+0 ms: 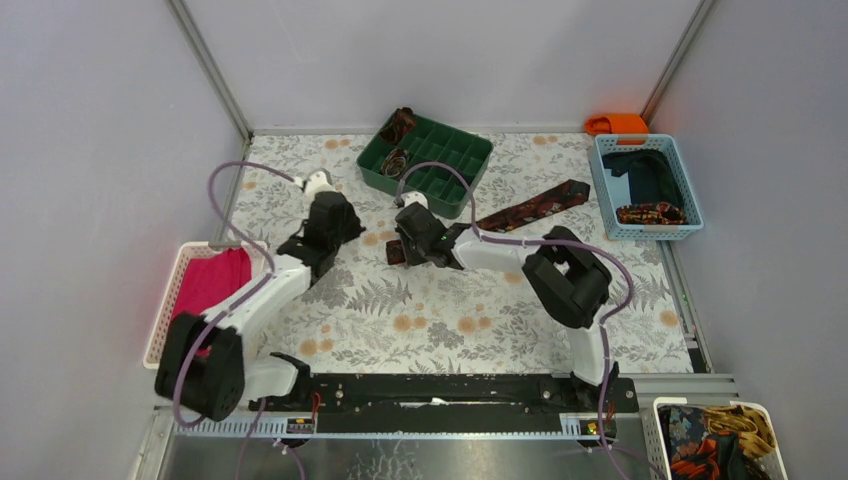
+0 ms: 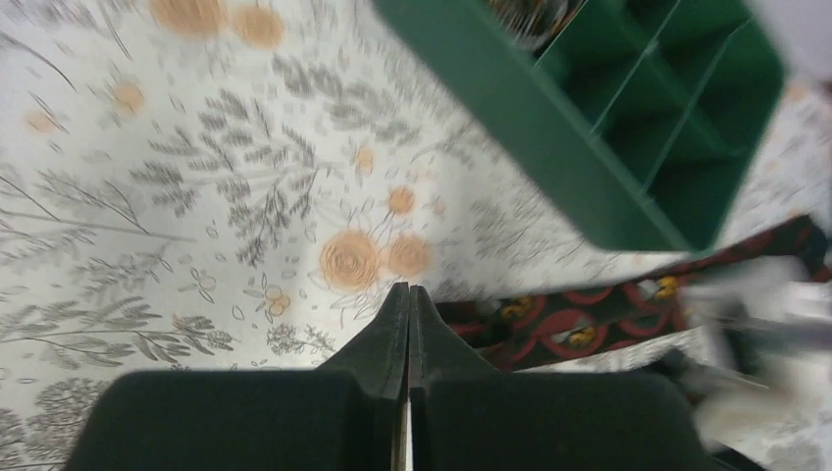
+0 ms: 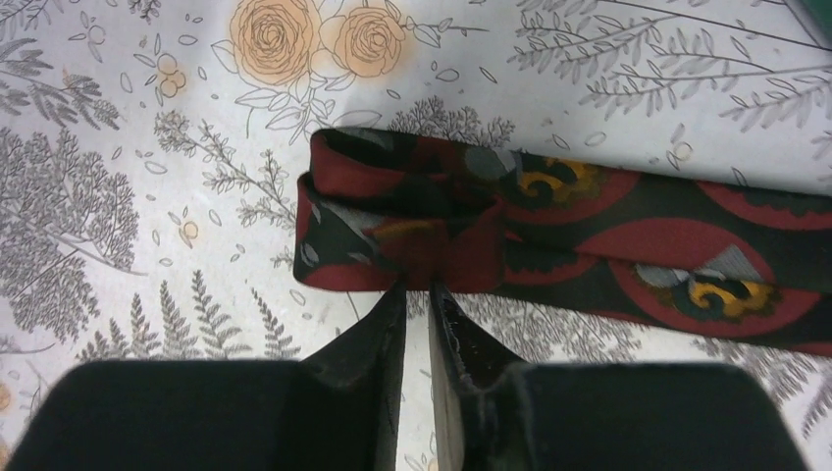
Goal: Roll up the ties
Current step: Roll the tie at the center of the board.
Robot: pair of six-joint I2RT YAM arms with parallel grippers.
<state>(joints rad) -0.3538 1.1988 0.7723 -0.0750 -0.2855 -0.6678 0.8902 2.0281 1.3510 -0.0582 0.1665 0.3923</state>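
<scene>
A dark maroon tie [image 1: 530, 207] with red-orange patterning lies as a long strip on the floral table cloth, running from the middle towards the back right. Its near end is folded into a small roll [image 3: 392, 221]. My right gripper [image 1: 398, 252] is over that roll, its jaws nearly closed and at the roll's near edge [image 3: 418, 289]. My left gripper [image 1: 340, 232] is shut and empty, just left of the tie [image 2: 579, 319], with its tips [image 2: 409, 289] over bare cloth. Two coiled ties [image 1: 400, 125] sit in the green tray.
The green compartment tray [image 1: 410, 190] stands at the back centre, close behind both grippers; it also shows in the left wrist view [image 2: 540, 128]. A blue basket [image 1: 600, 190] with navy cloth is at the back right. A white basket [image 1: 170, 300] with pink cloth is on the left.
</scene>
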